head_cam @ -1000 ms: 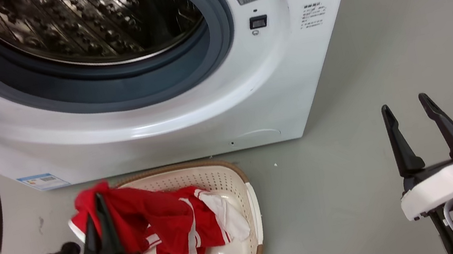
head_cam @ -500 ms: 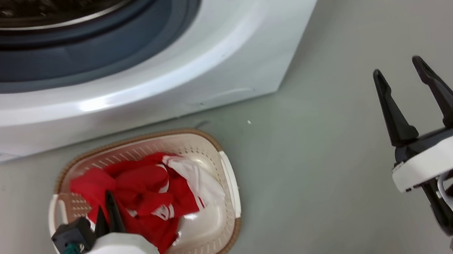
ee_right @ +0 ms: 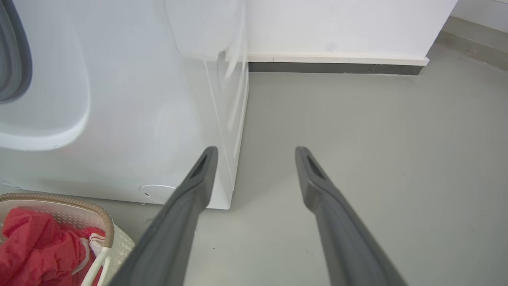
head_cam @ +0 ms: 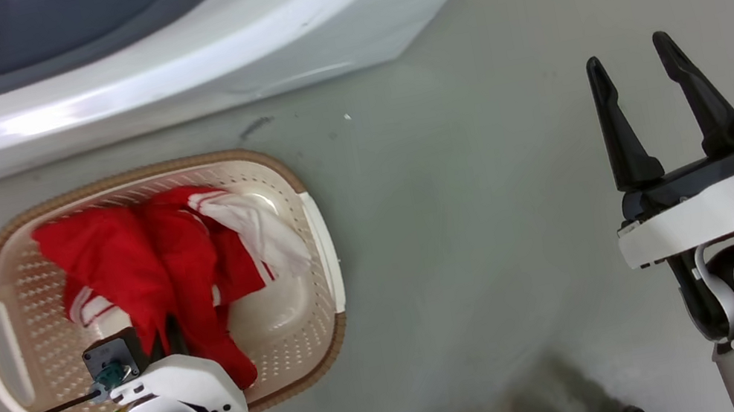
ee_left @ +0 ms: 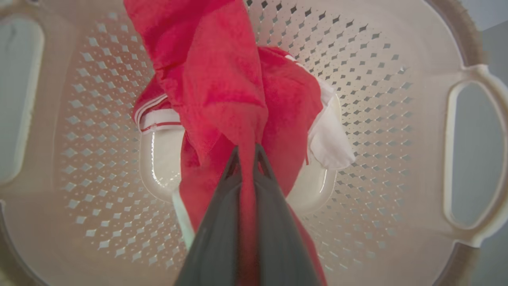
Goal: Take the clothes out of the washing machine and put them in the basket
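Red cloth with white trim (ee_left: pixel 222 79) pinched over the cream perforated plastic basket with the brown woven-look rim (head_cam: pixel 317 245).
The left gripper (ee_left: pixel 247 153) has its jaws pressed together on a fold of it, the bulk heaped inside the basket, which sits on the grey floor (head_cam: pixel 489 214) just before the large white washing machine (head_cam: pixel 230 26). The right gripper (head_cam: pixel 627 51), jaws spread, hangs well apart over the floor.
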Available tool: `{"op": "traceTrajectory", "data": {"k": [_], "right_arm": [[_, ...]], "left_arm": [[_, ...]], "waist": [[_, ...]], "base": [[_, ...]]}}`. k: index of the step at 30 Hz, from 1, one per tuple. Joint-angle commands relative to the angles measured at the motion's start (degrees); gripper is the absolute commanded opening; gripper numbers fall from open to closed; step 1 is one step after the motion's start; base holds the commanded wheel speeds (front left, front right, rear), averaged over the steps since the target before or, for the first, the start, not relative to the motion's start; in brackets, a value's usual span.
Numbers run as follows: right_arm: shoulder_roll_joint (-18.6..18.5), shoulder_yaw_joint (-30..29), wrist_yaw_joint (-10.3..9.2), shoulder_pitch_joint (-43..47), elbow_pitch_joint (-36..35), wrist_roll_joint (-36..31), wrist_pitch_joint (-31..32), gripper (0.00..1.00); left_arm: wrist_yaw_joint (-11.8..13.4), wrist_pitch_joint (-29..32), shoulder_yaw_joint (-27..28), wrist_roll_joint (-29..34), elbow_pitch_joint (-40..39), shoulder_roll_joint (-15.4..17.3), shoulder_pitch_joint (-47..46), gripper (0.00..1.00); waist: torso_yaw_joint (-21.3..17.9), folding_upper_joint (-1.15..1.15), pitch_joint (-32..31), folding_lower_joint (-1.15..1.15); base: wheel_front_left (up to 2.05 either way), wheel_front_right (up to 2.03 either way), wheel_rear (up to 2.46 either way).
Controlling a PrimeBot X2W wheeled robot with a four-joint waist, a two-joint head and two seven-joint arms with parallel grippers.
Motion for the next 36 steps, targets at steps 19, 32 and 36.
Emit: {"op": "traceTrajectory", "data": {"k": [19, 32, 36], "right_arm": [[0.0, 0.8, -0.04, -1.7, 3.5, 0.7, -1.9, 1.00], [0.0, -0.1, -0.04, 4.2, 7.0, 1.1, -1.4, 1.00], [0.0, -0.6, -0.04, 6.8, 6.6, 0.6, -0.4, 1.00]], "left_arm": [[-1.8, -0.1, 4.3, 2.5, 6.6, -0.1, -4.6, 1.00], [-3.6, -0.1, 8.1, 2.7, 2.9, -1.6, 3.3, 1.00], [-4.1, -0.1, 9.1, 4.2, -1.2, -1.9, 5.6, 1.00]], "waist": [[-1.8, 0.00, -1.1, -0.01], [0.2, 0.00, -18.0, -0.01], [1.3, 0.00, -22.7, -0.01]], "base": [[0.00, 0.00, 0.00], [0.00, 0.00, 0.00], [0.00, 0.00, 0.00]]}}
